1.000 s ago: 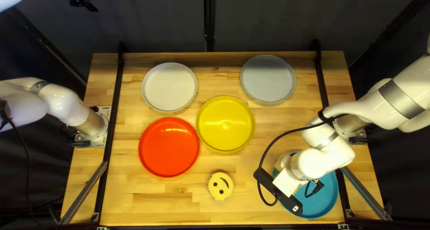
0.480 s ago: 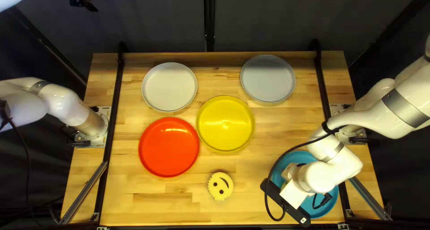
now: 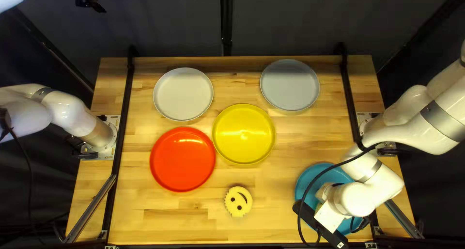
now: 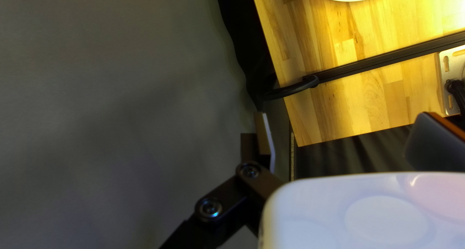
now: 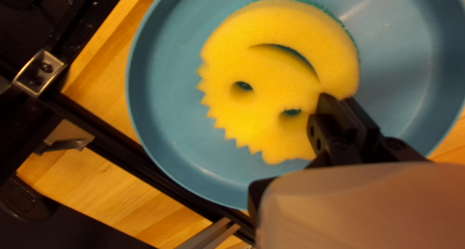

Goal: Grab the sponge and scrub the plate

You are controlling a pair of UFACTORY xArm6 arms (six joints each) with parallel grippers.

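Inspecting the blue plate (image 5: 164, 99): it sits at the right near corner of the counter (image 3: 169, 229), its rim close to the black rail (image 5: 131, 159). The working sponge (image 5: 271, 70) lies on this plate, yellow face up, green layer showing along one rim. Its outline is round, giving no clear long axis; the toothed edge faces the rail, and the curved mouth slot is on the side away from it. The right pincer (image 3: 330, 215) is pinching the sponge's rim beside one eye hole. Bare blue surface surrounds the visible outline, leaving room to slide. Bare wood separates the plate from a second sponge (image 3: 238, 201) and the yellow plate (image 3: 243, 134); the red plate (image 3: 182, 159) is well apart. The left pincer (image 3: 91, 2) is raised beyond the counter's far edge; whether spread or pressed together, cannot tell.
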